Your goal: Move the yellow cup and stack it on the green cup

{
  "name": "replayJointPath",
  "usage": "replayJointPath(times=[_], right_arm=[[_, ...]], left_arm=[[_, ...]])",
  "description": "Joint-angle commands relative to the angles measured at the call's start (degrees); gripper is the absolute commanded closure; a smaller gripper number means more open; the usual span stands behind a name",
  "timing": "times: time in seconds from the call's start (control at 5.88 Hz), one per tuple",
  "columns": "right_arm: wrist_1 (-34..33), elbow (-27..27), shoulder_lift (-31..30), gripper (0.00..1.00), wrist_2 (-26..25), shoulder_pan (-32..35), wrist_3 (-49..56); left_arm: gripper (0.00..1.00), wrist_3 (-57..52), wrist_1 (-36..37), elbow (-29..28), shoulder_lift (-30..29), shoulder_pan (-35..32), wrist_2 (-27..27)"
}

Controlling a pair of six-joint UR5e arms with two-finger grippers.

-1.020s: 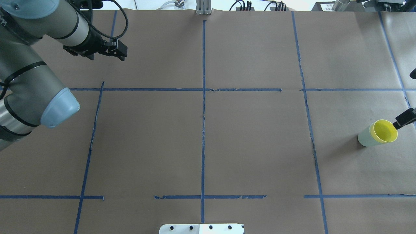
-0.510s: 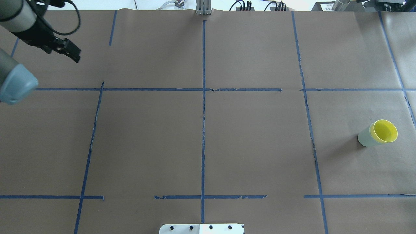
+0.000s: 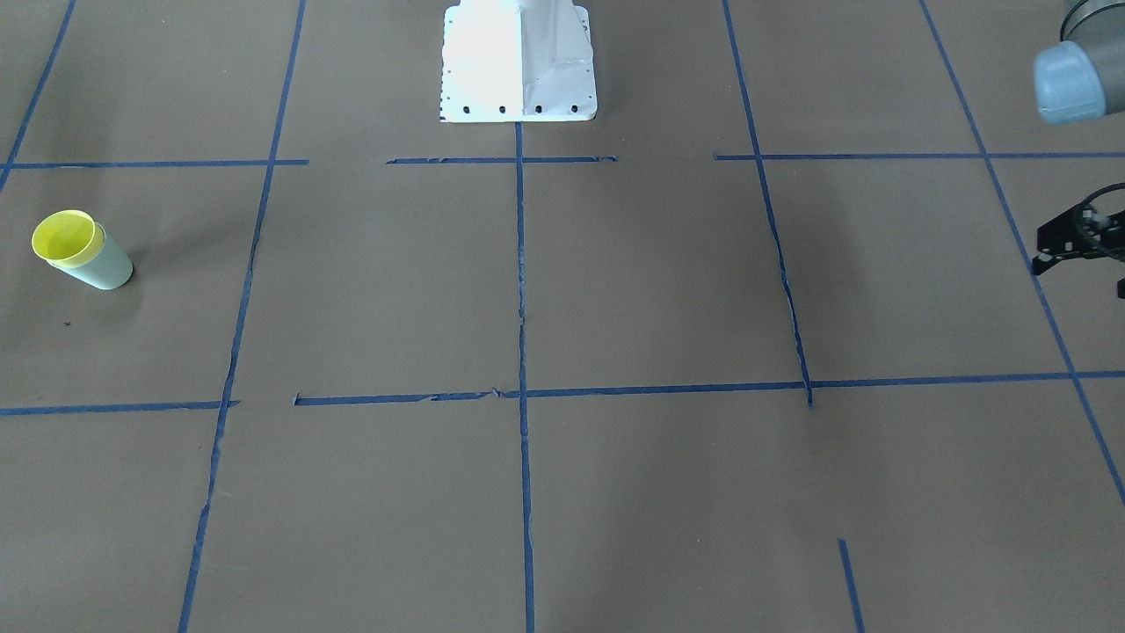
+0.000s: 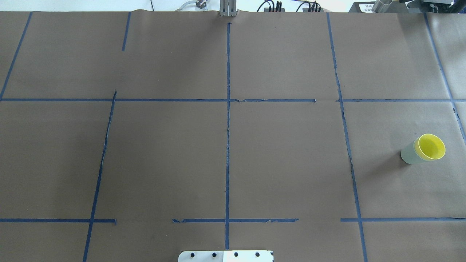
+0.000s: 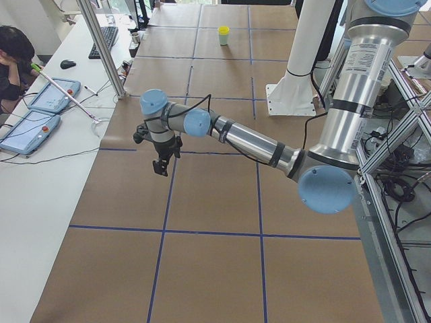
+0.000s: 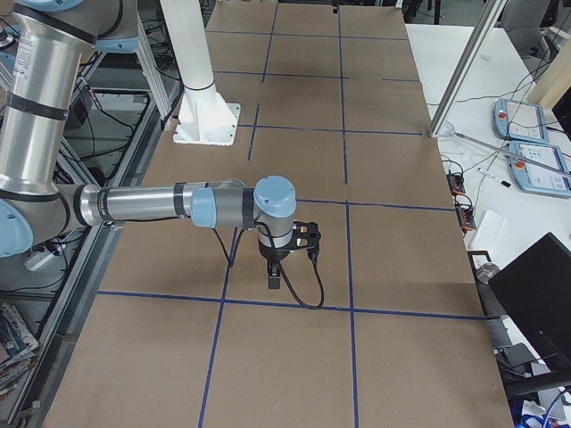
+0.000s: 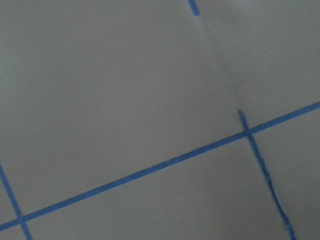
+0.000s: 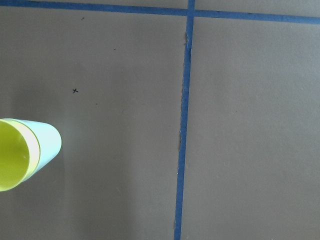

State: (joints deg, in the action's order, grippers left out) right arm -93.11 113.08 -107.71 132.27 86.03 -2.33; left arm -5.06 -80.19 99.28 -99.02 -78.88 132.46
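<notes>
The yellow cup (image 4: 431,147) sits nested inside the green cup (image 4: 407,154). The stack stands upright and alone at the table's right side. It also shows in the front-facing view, yellow cup (image 3: 63,237) in green cup (image 3: 107,266), and at the left edge of the right wrist view (image 8: 12,155). Neither gripper shows in the overhead view. My left gripper (image 5: 161,167) hangs over the table's left end, empty; part of it shows in the front-facing view (image 3: 1050,251). My right gripper (image 6: 274,278) hangs near the table's right end, holding nothing. I cannot tell whether either is open or shut.
Blue tape lines (image 4: 228,127) divide the brown paper table cover into squares. The white robot base plate (image 3: 518,61) stands at the near middle edge. In the exterior left view an operator (image 5: 13,54) sits at a side desk with tablets (image 5: 30,128) beyond a metal post (image 5: 101,47).
My left arm has swung left and out of the overhead view. The right gripper's finger, beside the cups a second ago, has left that view. The nested cups have not moved.
</notes>
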Motion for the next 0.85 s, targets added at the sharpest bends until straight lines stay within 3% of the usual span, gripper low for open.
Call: replayJointPath(times=[0.0, 0.34, 0.68], right_arm=[[-0.05, -0.05, 0.04, 0.00, 0.00, 0.01, -1.09], [0.03, -0.31, 0.04, 0.00, 0.00, 0.01, -1.09], [0.21, -0.31, -0.31, 0.00, 0.00, 0.01, -1.09]], left_arm=[[0.00, -5.03, -0.92, 0.47, 10.03, -8.36, 4.54], [0.00, -6.37, -0.93, 1.35, 16.21, -10.59, 3.95], [0.00, -6.11, -1.11, 0.22, 16.14, -10.68, 2.99]])
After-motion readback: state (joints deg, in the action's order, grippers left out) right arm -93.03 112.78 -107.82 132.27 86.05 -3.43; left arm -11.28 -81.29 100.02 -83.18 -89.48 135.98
